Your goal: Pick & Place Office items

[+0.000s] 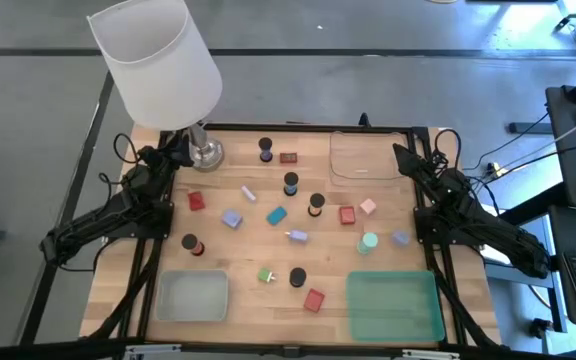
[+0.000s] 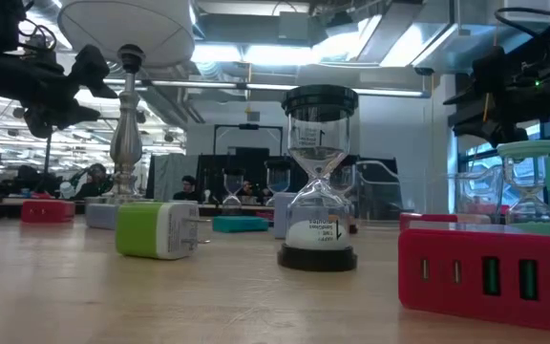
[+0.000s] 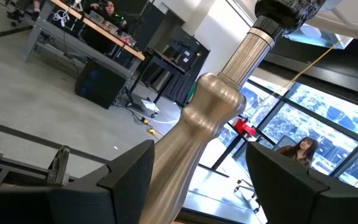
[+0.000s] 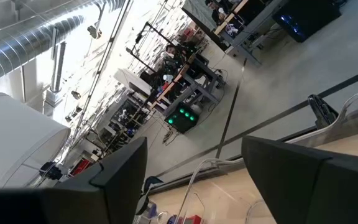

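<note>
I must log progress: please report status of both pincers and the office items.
Left pincer open near lamp stem, no grip seen. Right pincer open, empty, near clear tray. Office items scattered, none picked. Lamp stands before left arm.

Office items (image 1: 277,215) scattered on table (image 1: 228,255) between trays (image 1: 192,297)

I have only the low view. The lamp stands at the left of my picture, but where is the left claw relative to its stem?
Observer: The left wrist view shows the lamp stem beyond the open fingers of the left claw, which is just left of the stem in your picture.
Operator: Does the right claw hold something?
Observer: No, the right claw is open and empty, beside the clear tray.
Operator: Are there other trays?
Observer: Yes. From above, a grey tray and a green tray lie along the table edge opposite the lamp.
</note>
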